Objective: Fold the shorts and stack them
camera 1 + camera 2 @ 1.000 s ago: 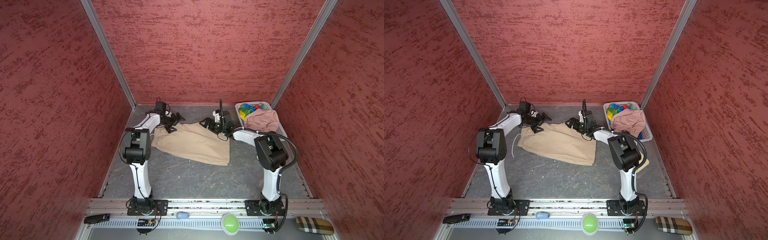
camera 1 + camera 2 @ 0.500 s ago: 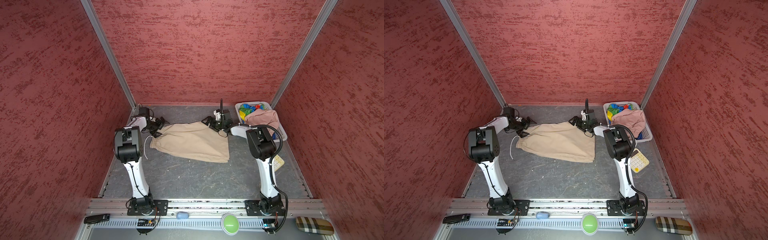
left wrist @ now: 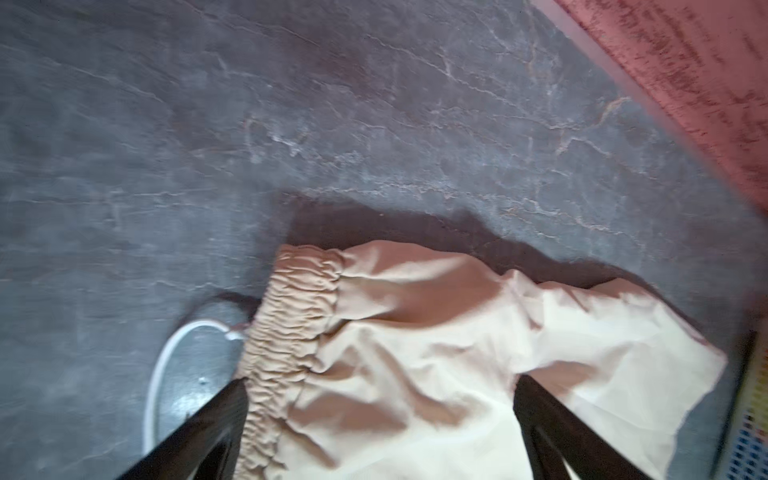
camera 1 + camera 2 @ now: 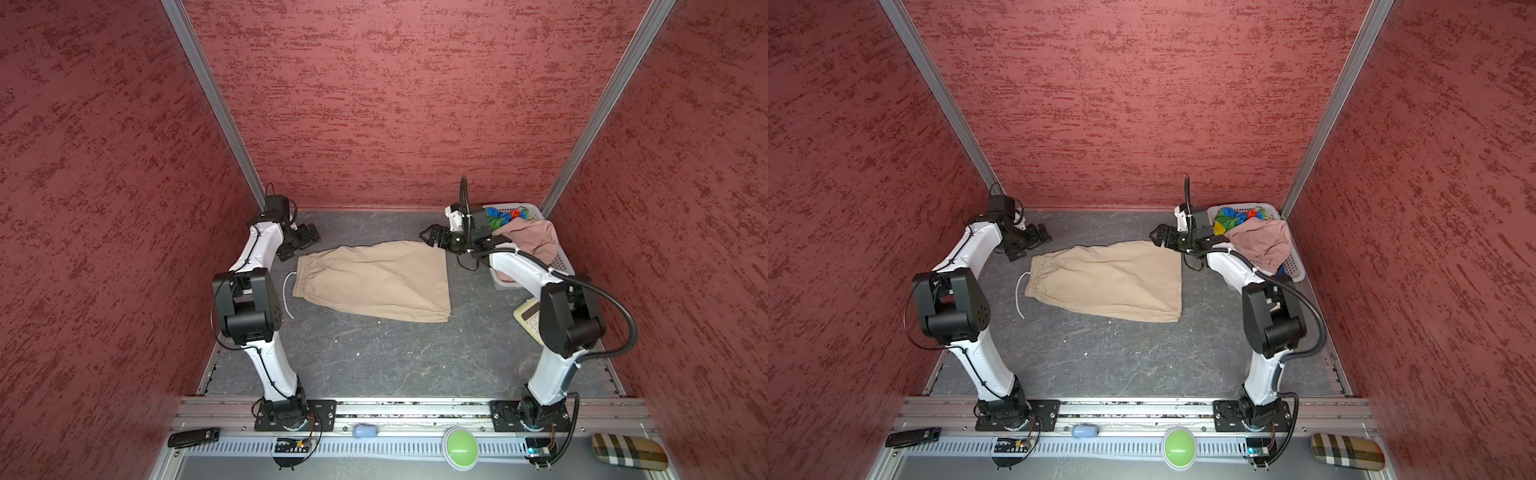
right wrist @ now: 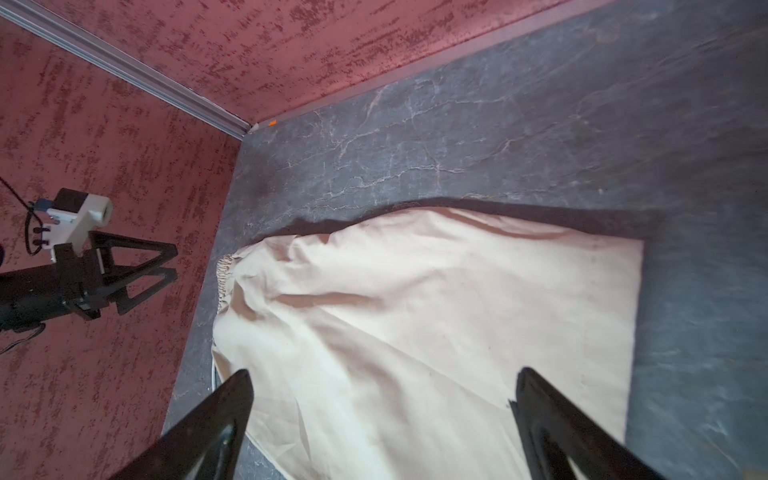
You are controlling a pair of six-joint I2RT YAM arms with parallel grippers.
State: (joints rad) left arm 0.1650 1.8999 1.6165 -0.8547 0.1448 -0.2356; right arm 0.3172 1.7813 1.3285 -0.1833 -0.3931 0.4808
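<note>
While beige shorts (image 4: 374, 282) lie flat between them, left gripper (image 4: 302, 244) and right gripper (image 4: 429, 237) hover wide open, both empty.

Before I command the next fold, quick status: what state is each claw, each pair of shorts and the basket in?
beige shorts: spread flat on the table, unheld
pink shorts: bunched in the basket, draping over its rim
rainbow shorts: crumpled in the basket, partly under the pink pair
basket: upright, holding two pairs
left claw: open, empty, near the beige waistband
right claw: open, empty, near the beige hem
</note>
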